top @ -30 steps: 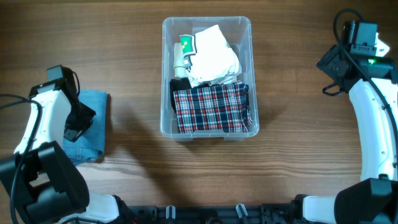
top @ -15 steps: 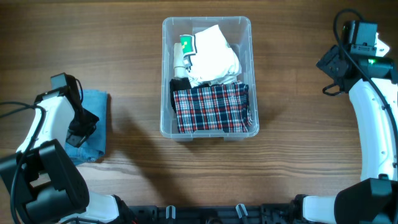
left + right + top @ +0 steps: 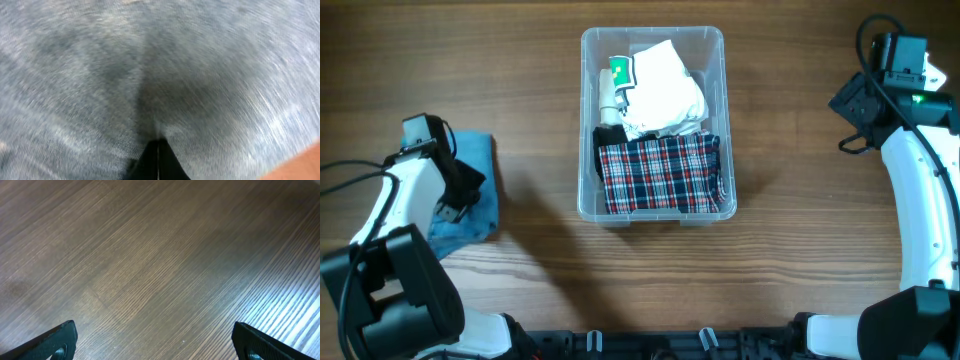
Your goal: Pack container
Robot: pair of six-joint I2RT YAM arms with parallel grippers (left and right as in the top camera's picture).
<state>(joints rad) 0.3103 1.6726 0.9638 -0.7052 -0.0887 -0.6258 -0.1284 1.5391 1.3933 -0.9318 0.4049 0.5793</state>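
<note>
Far left, on the wooden counter (image 3: pixel 800 230): a blue denim cloth (image 3: pixel 480 215), rumpled along its near edge. Directly over it, the left gripper (image 3: pixel 158 150), pressed together and pinching a fold of the denim, fabric filling the whole left wrist view. Centre, well apart from the denim: the container (image 3: pixel 652 33), a clear rectangular bin standing upright on the counter. Inside, at the far end, a white bundle (image 3: pixel 665 90) beside a small green-and-white item (image 3: pixel 617 72). At the near end, a red-and-blue plaid cloth (image 3: pixel 660 175) laid flat, with a black item (image 3: pixel 610 135) just showing at its far left corner. Far right, well away from the bin: the right gripper (image 3: pixel 152 330), spread wide over bare wood, holding nothing. Likely step in hand: folding the denim over where it lies. Best done by staying low and drawing the pinched fabric over the rest of the denim before letting go. Worth checking for a pinch through more than a single layer. No call for the right arm, barring a sliding cloth.
</note>
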